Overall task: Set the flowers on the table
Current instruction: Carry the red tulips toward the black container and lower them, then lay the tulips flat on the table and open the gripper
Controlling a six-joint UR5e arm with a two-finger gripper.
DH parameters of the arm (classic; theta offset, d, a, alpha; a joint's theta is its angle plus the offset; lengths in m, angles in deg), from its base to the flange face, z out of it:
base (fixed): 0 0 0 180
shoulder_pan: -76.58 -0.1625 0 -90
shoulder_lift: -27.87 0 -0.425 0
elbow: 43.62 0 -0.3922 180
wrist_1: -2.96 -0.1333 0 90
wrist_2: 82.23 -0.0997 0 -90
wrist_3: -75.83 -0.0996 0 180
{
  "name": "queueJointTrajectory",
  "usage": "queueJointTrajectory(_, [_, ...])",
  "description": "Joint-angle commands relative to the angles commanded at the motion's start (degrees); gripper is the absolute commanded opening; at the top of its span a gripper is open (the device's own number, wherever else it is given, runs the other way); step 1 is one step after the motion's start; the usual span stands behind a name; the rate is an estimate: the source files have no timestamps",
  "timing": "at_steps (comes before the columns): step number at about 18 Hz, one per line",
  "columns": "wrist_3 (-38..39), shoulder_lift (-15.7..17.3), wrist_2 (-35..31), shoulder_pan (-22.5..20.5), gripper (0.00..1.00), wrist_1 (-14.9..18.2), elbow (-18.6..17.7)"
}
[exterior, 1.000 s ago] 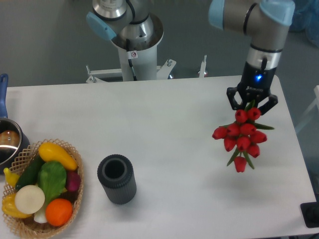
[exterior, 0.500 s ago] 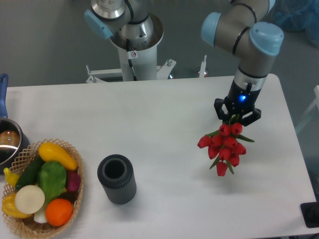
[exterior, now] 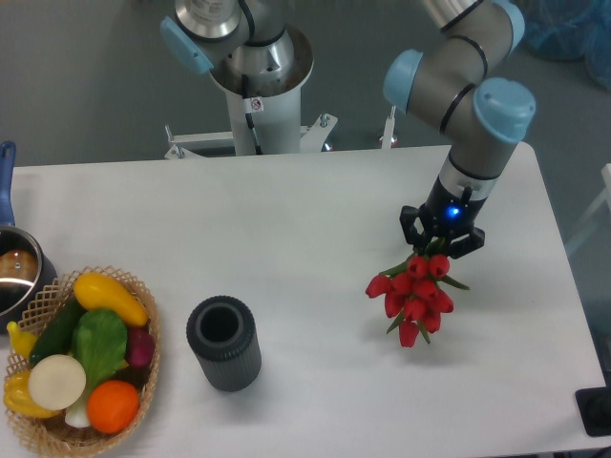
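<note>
The flowers (exterior: pixel 410 294), a bunch of red tulips with green leaves, hang blossoms-down over the right part of the white table (exterior: pixel 315 219). My gripper (exterior: pixel 440 243) is directly above them, shut on the top of the bunch where the stems are. The stems themselves are hidden by the gripper body. Whether the lowest blossoms touch the tabletop I cannot tell.
A dark grey cylindrical vase (exterior: pixel 223 342) stands upright left of the flowers. A wicker basket (exterior: pixel 143 324) of coloured vegetables sits at the front left corner. A metal pot (exterior: pixel 17 272) with a blue handle is at the left edge. The robot base (exterior: pixel 256 86) rises behind the table.
The gripper has carried the flowers leftward and lower, toward the tabletop. The bunch now hangs closer to the middle of the table's right half.
</note>
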Motion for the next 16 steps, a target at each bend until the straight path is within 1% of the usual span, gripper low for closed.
queueJointTrajectory(9, [0.35, -2.37, 0.44, 0.97, 0.3, -0.35, -0.09])
queueJointTrajectory(16, [0.35, -3.34, 0.97, 1.67, 0.31, -0.53, 0.44])
